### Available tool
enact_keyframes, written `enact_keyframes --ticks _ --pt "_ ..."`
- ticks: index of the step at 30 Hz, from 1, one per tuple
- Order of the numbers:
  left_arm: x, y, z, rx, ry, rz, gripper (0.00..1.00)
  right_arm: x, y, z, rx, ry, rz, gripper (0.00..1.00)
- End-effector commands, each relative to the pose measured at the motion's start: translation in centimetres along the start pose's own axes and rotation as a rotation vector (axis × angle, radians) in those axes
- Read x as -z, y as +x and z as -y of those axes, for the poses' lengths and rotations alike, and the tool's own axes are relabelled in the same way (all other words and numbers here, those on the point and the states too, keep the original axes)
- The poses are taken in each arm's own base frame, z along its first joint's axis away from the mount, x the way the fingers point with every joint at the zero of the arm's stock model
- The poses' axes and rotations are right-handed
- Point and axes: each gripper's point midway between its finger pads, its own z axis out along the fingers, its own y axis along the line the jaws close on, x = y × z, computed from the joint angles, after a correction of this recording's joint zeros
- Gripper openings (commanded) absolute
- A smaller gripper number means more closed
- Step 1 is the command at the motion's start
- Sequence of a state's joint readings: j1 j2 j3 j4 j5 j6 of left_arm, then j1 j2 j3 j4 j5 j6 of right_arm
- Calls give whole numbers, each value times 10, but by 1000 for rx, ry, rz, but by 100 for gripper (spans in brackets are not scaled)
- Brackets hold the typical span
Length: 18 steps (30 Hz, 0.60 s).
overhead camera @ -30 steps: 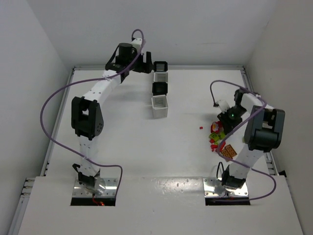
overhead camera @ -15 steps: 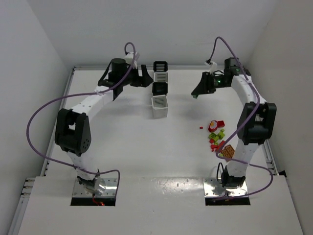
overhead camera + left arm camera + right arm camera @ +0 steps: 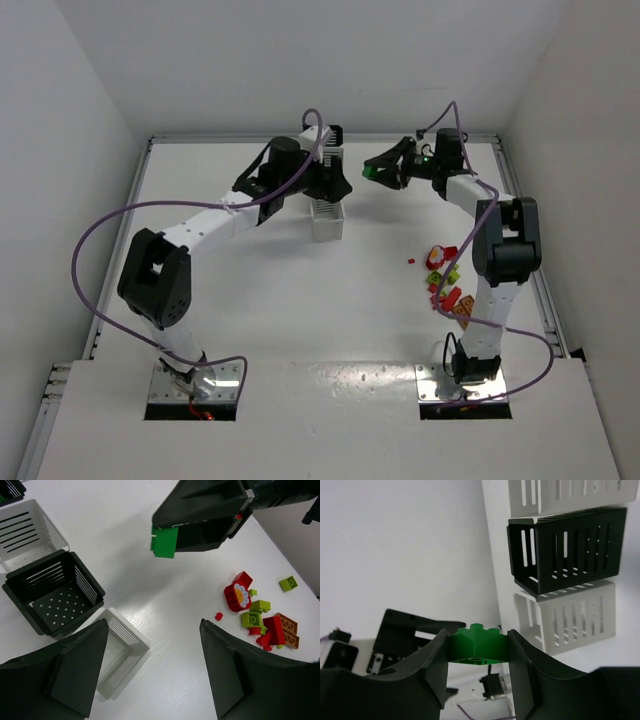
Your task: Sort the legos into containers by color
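My right gripper (image 3: 378,168) hangs above the back of the table, right of the containers, shut on a dark green lego (image 3: 479,647). The left wrist view shows that lego (image 3: 164,541) between the right fingers. My left gripper (image 3: 155,665) is open and empty, hovering over the row of containers (image 3: 327,225) and hiding its middle. Below it sit a black bin (image 3: 55,592) and a white bin (image 3: 122,652), both seemingly empty. The remaining legos (image 3: 445,278), red, green and orange, lie in a loose pile at the right.
Another white bin (image 3: 25,530) and a black one (image 3: 10,487) continue the row. A single red piece (image 3: 411,261) lies left of the pile. White walls enclose the table on the left, back and right. The left arm's purple cable (image 3: 100,230) loops out to the left.
My right arm has swung from the lego pile up to the back, carrying the green lego toward the containers. My left gripper has moved right, from beside the row to over it.
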<state>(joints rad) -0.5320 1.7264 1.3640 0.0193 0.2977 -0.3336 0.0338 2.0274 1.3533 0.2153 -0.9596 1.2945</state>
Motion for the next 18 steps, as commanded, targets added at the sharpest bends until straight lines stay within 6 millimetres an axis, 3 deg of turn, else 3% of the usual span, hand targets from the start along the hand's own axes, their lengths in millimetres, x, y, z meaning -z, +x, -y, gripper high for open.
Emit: enact_keyframes --ticks 1,10,11,13,18 --pt "-7 -27 11 26 1 84 79 -1 -1 -50 -67 -30 53 0" --pt "-30 -40 26 109 74 103 75 2 27 -46 -150 -23 8 0" --pt "-34 -34 26 112 82 88 74 4 29 -49 -137 -31 11 0" --pt "-35 -44 35 125 126 106 74 4 30 -51 -139 -39 2 0" --pt "-45 -40 32 147 126 100 74 5 31 -54 -121 -54 -5 0"
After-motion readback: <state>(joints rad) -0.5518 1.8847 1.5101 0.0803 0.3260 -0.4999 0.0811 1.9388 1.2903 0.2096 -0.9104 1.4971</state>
